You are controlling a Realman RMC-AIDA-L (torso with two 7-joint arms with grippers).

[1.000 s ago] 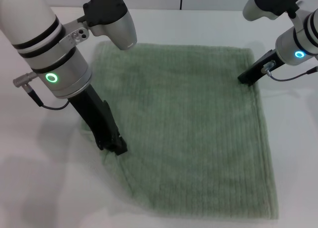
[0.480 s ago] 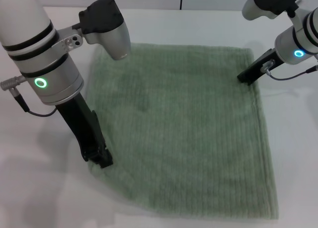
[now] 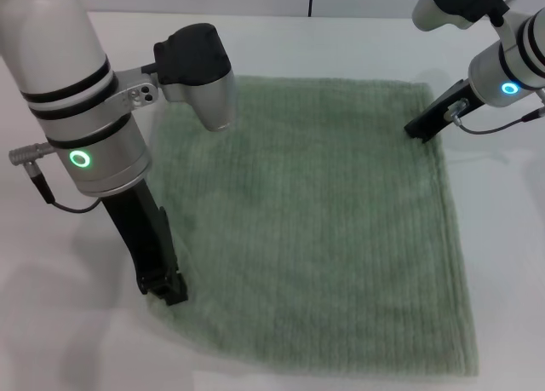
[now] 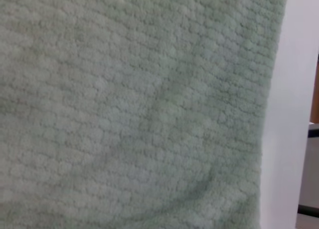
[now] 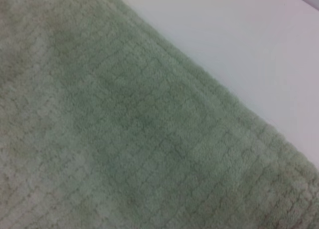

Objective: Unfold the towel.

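One towel [image 3: 324,229] lies spread as a single flat layer on one white table [image 3: 68,323]. It extends away from the left gripper [image 3: 168,289] toward the right gripper [image 3: 419,129], which sits at the opposite far corner. Two grippers are present — both low at the cloth's edge.

The left gripper is down at the near corner on its own side, tip on or just at the hem. It is almost closed, most likely pinching the cloth. Whether the right gripper is spread, pressed together or pinching the cloth cannot be told from any view; its tip meets the far corner on its side. Both wrist views show only terry weave and a strip of table; no fingers are visible.

Judged progress: the towel appears almost fully opened, with only the near corner by the left gripper slightly rounded and uneven.

Risks:
- If either gripper holds cloth and lifts or retreats without letting go, the corner would drag and fold back over — undoing the spread.
- An outward pull by the left arm against a pinned far corner could skew the whole sheet or ruck it diagonally.
- A tip pressing into the pile may snag loops on withdrawal.
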